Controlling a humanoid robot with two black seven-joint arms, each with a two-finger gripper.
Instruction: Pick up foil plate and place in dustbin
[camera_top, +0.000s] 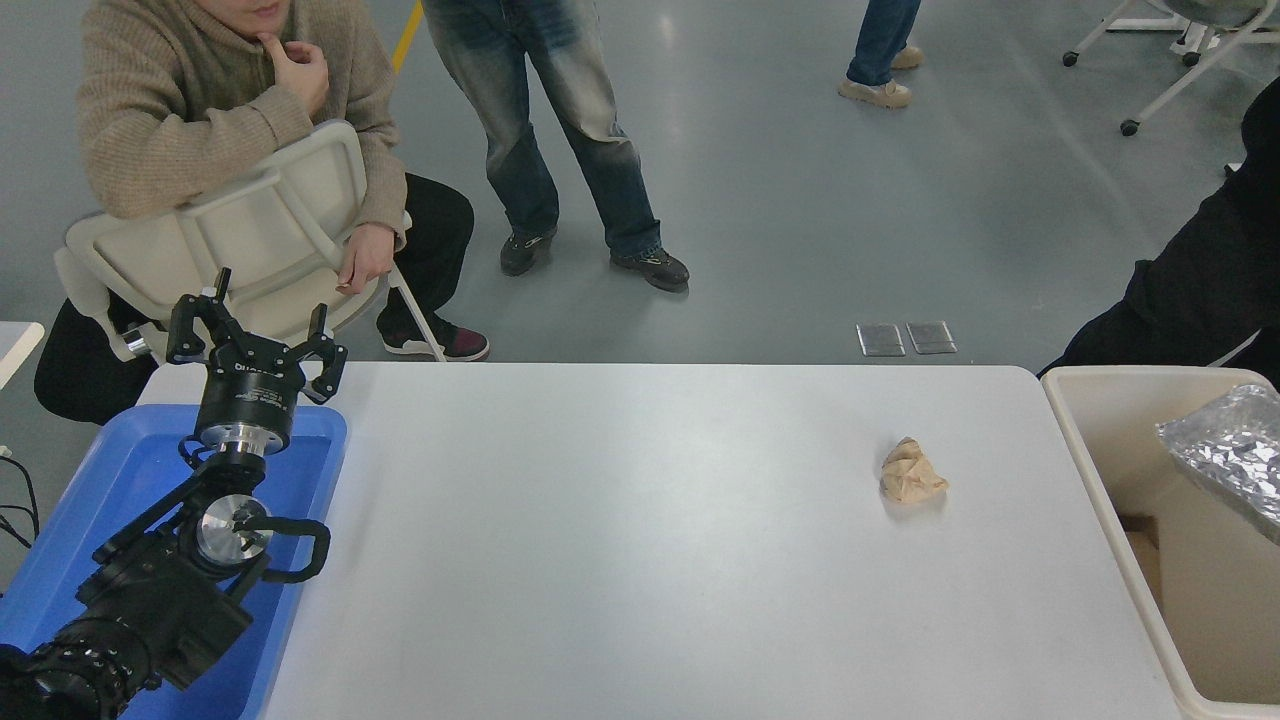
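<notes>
The foil plate (1228, 452), shiny crinkled silver, is held tilted over the cream-white dustbin (1095, 470) at the table's right edge, cut off by the picture's right border. My right gripper is out of view. My left gripper (255, 335) is parked open and empty over the far end of the blue tray at the lower left.
A crumpled tan paper ball (911, 472) lies on the white table (640, 540) right of centre. A blue tray (110, 500) sits under the left arm. A seated person (210, 110) and a standing person (560, 130) are beyond the far edge; a dark sleeve (1190, 300) shows behind the bin.
</notes>
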